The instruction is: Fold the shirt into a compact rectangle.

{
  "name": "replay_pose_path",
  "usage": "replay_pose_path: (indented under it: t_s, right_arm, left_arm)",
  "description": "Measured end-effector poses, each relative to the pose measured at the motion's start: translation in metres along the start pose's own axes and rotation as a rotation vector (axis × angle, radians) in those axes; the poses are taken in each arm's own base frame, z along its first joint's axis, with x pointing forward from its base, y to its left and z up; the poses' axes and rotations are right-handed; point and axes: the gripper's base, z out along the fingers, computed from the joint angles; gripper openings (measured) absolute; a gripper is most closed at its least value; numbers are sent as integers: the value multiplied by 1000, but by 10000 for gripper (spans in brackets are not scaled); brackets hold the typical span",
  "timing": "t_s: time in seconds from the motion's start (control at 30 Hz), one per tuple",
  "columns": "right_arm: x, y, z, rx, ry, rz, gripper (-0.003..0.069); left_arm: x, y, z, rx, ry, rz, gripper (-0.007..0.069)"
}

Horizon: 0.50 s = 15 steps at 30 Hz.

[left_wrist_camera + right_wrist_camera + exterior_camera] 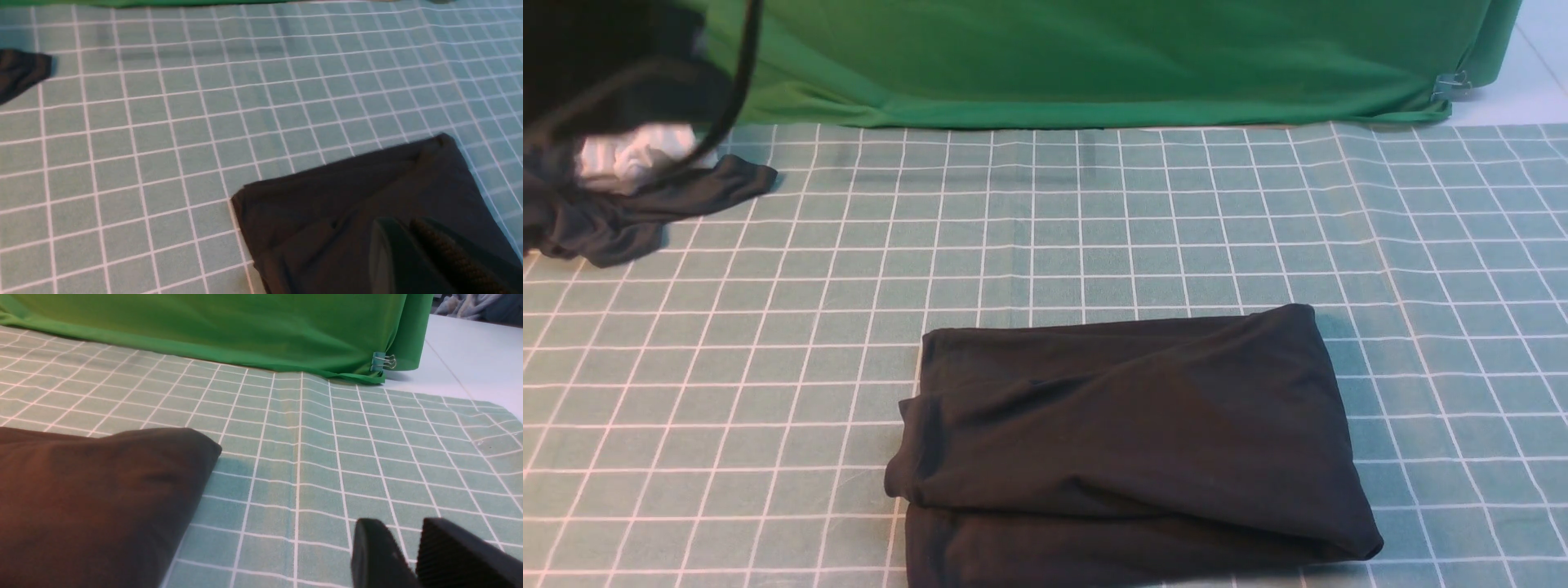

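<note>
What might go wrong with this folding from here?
The black shirt lies askew, its upper layer slanting across the lower one, so another fold could come out lopsided. Its left edge is bunched, and pressing on might set creases in it. Also, the right fingers are parted beside the shirt and might close on the checked cloth instead.

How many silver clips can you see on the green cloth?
1. The clip is at the right end of the green cloth's bottom edge. Folds might hide others.
</note>
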Motion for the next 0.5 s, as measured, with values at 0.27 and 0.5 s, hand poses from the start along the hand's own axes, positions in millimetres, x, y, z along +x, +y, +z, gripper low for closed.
replay_pose_path:
  t_s: [0.27, 0.5]
  right_arm:
    - [0, 0, 0, 0, 0, 1, 182]
    - [0, 0, 0, 0, 0, 1, 187]
  left_arm:
    - [106, -15, -35, 189, -437, -54, 11]
    - [163, 0, -23, 108, -549, -37, 11]
